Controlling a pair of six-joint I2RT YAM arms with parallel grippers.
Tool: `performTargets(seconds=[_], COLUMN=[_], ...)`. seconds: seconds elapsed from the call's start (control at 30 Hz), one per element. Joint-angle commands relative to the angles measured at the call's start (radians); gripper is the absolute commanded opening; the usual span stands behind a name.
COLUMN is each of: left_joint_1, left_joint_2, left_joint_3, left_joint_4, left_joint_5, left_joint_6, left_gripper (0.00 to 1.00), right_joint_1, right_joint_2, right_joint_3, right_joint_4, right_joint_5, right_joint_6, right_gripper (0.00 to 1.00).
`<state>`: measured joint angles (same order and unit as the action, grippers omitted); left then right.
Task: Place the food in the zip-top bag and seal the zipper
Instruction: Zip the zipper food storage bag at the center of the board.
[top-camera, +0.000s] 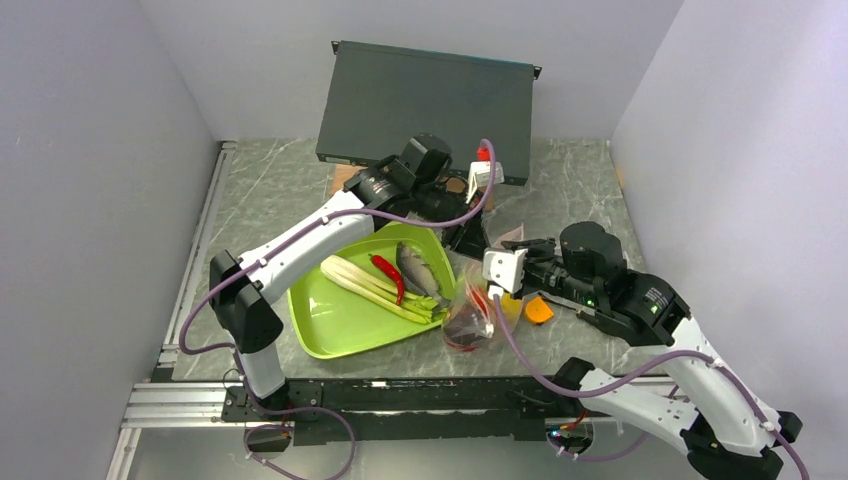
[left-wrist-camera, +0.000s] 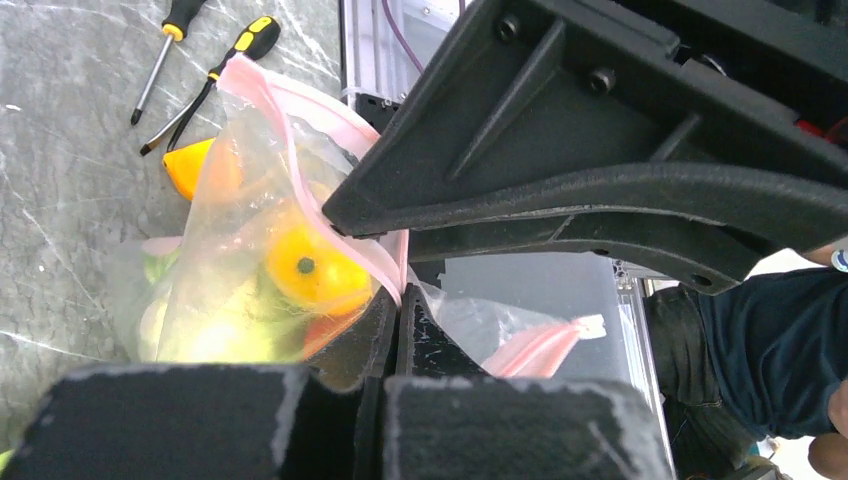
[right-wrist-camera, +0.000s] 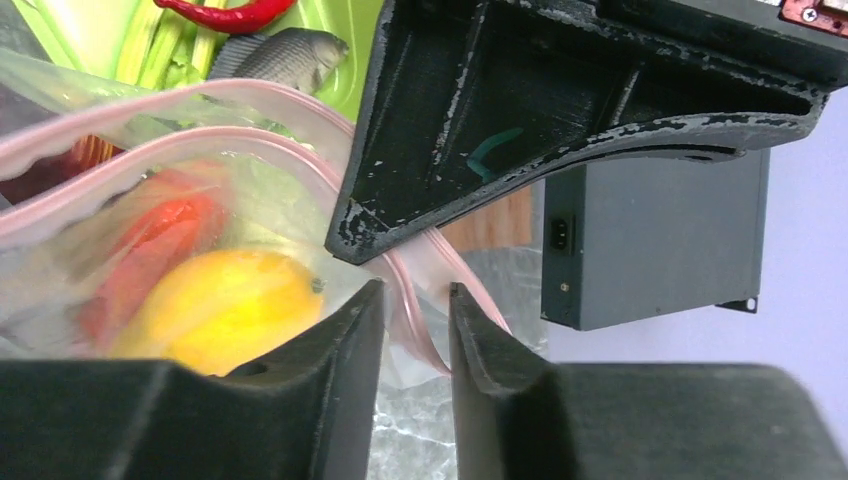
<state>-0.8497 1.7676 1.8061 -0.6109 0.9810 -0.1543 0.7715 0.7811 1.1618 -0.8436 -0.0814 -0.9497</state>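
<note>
The clear zip-top bag (top-camera: 468, 322) lies just right of the green tray, holding a yellow fruit (left-wrist-camera: 310, 268) and a long orange-red vegetable (right-wrist-camera: 160, 230). Its pink zipper (right-wrist-camera: 405, 295) runs in two separate strips, so the mouth stands apart. My left gripper (left-wrist-camera: 397, 300) is shut on the zipper strip at the bag's rim. My right gripper (right-wrist-camera: 417, 300) straddles the other end of the strip, jaws narrow but with a gap on both sides. A grey fish (top-camera: 418, 268), a red chilli (top-camera: 388, 275) and green stalks (top-camera: 370, 288) lie in the tray.
The lime-green tray (top-camera: 330, 330) sits left of the bag. An orange piece (top-camera: 538, 310) lies on the table right of the bag. Two screwdrivers (left-wrist-camera: 215, 80) lie beyond it. A dark grey box (top-camera: 430, 100) leans at the back wall.
</note>
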Motion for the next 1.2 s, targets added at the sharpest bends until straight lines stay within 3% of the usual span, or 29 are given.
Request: performTargets(seconds=[0.0, 0.1, 0.2, 0.33, 0.53, 0.63, 0.73, 0.87, 0.97, 1.03, 1.17], left_joint_1=[-0.003, -0.004, -0.004, -0.004, -0.003, -0.004, -0.032, -0.270, -0.481, -0.578, -0.722], left_joint_2=[-0.033, -0.034, -0.026, -0.047, -0.272, -0.423, -0.641, -0.837, -0.856, -0.802, -0.585], left_joint_3=[0.027, 0.025, 0.042, 0.050, -0.117, -0.275, -0.511, -0.753, -0.834, -0.825, -0.601], left_joint_4=[0.069, 0.099, 0.094, 0.055, 0.022, 0.068, 0.228, 0.462, 0.575, 0.586, 0.395], left_joint_5=[0.062, 0.070, 0.039, -0.089, -0.536, -0.702, -0.832, -1.073, -1.304, -1.438, -1.697], left_joint_6=[-0.027, -0.057, -0.074, -0.082, -0.103, -0.148, -0.237, -0.221, -0.171, -0.148, -0.149], left_gripper=[0.00, 0.00, 0.06, 0.42, 0.81, 0.84, 0.82, 0.87, 0.93, 0.95, 0.95], right_joint_1=[0.003, 0.003, 0.004, 0.004, 0.003, 0.004, 0.003, 0.003, 0.004, 0.003, 0.003], right_joint_2=[-0.009, -0.021, -0.042, -0.066, -0.047, -0.061, -0.084, -0.091, -0.076, -0.070, -0.063], right_joint_3=[0.024, 0.009, -0.013, -0.037, -0.015, -0.023, -0.037, -0.047, -0.038, -0.032, -0.032], right_joint_4=[0.017, 0.026, 0.028, 0.018, -0.035, 0.005, 0.041, 0.106, 0.121, 0.117, 0.107], right_joint_5=[-0.025, -0.029, -0.019, 0.048, 0.065, 0.080, 0.081, 0.145, 0.199, 0.209, 0.204], right_joint_6=[-0.033, -0.005, 0.031, 0.093, 0.250, 0.340, 0.381, 0.444, 0.470, 0.471, 0.473], right_gripper=[0.17, 0.00, 0.00, 0.00, 0.00, 0.00, 0.00, 0.00, 0.00, 0.00, 0.00])
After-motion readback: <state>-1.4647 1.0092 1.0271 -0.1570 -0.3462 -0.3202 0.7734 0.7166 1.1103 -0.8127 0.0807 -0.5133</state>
